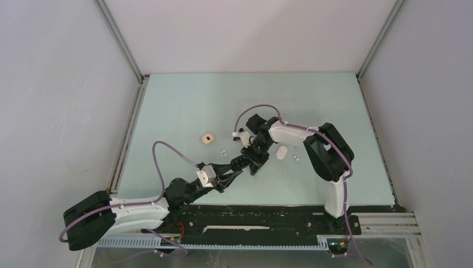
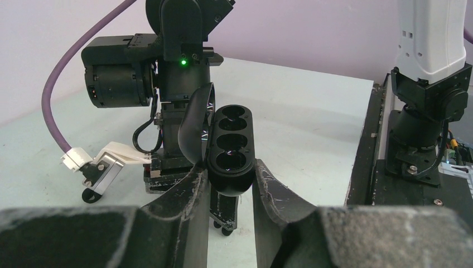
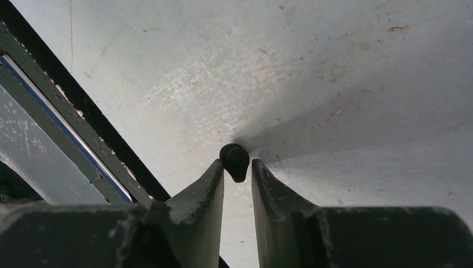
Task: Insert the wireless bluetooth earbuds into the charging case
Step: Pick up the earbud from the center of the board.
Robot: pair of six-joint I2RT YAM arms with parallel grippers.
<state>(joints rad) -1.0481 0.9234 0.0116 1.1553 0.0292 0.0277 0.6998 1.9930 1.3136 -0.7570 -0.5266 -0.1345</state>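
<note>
left jaws pinch open black charging case [image 2: 239, 184], sockets [image 2: 231, 140] look empty. right jaws closing on black earbud [image 3: 235, 161] at tips. align bud over socket, ease in, release once seated.

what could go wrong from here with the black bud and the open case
1. The black earbud is only between the very tips of the closing right pincer; it could slip or pop out.
2. The left pincer grips the open black case by its lower end only; pressing a bud in may tip it.
3. The lid stands close beside the wells and could block the approach.
</note>
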